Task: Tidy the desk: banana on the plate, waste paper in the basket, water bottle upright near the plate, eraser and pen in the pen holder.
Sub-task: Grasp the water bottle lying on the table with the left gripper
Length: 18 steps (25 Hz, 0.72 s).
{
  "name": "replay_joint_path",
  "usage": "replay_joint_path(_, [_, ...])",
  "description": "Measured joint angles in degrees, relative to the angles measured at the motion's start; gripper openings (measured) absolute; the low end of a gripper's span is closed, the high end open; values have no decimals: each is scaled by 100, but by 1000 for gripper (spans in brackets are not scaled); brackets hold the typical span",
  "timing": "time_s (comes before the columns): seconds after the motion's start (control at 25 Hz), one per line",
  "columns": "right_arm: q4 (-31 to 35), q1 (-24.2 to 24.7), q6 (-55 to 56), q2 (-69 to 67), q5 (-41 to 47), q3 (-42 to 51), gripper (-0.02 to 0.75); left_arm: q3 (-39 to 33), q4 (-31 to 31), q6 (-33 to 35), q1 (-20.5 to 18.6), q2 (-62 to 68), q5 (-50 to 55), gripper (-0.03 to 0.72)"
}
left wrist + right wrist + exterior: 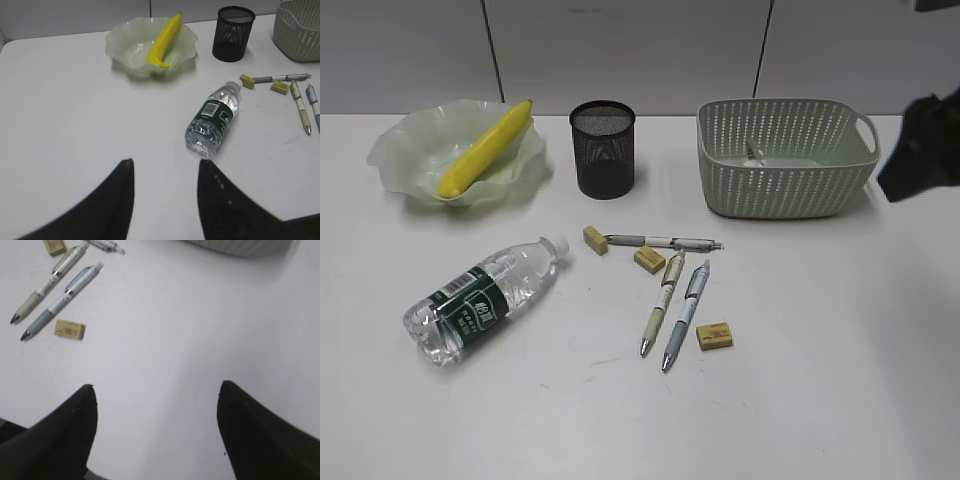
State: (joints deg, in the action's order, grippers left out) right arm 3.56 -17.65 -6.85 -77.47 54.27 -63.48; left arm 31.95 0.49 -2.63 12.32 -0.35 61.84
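Note:
The banana [487, 147] lies in the ruffled plate [410, 150] at the back left. The water bottle [485, 297] lies on its side, cap towards the black pen holder [603, 148]. Three pens [665, 241] [661, 303] [686, 315] and three erasers [595, 239] [649, 259] [714, 335] are scattered mid-desk. The waste paper [753, 155] sits inside the basket [785, 160]. My left gripper [165, 165] hangs open and empty, high above the desk, well away from the bottle. My right gripper [157, 387] is wide open over bare desk, right of an eraser [70, 329].
The right arm's dark body [925, 150] hangs at the right edge, beside the basket. The white desk [820, 380] runs bare along its front and right. A grey wall panel [620, 50] stands behind the desk.

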Motion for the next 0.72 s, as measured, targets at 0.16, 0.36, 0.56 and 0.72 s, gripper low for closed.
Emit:
replay_joint_path(0.16, [0, 0, 26, 1251, 228, 928, 583, 0, -49, 0, 0, 0, -39, 314])
replay_joint_path(0.36, [-2, 0, 29, 2890, 673, 1882, 583, 0, -169, 0, 0, 0, -148, 314])
replay_joint_path(0.56, [14, 0, 29, 4724, 972, 2590, 583, 0, -129, 0, 0, 0, -154, 314])
replay_joint_path(0.72, [15, 0, 29, 6128, 1038, 3022, 583, -21, -49, 0, 0, 0, -154, 314])
